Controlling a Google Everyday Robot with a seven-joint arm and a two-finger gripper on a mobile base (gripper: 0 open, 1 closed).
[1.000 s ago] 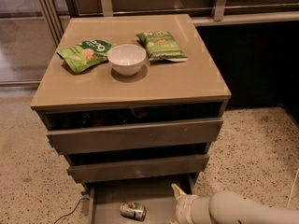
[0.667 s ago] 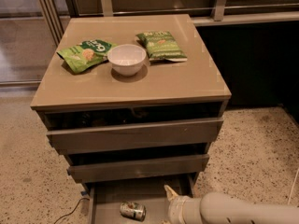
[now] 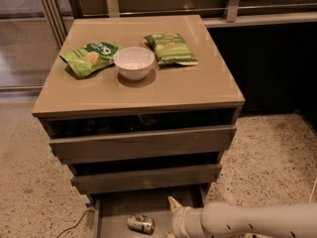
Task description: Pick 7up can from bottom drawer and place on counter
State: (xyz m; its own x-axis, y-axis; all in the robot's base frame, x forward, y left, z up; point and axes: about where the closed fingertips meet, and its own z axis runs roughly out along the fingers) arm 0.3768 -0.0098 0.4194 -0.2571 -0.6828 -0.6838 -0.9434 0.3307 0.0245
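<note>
Gripper [image 3: 173, 214] hovers beside 7up can [image 3: 140, 223], label unreadable, in bottom drawer [image 3: 124, 205].

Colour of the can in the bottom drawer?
Silver and green, in the camera view: the 7up can, near the end effector.

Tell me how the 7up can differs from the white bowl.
The can lies on its side in the bottom drawer; the bowl stands upright on the counter. The can is silver and green; the bowl is plain white. The can looks smaller than the bowl. Both are round, and neither is held: the gripper hangs over the drawer, just right of the can.
</note>
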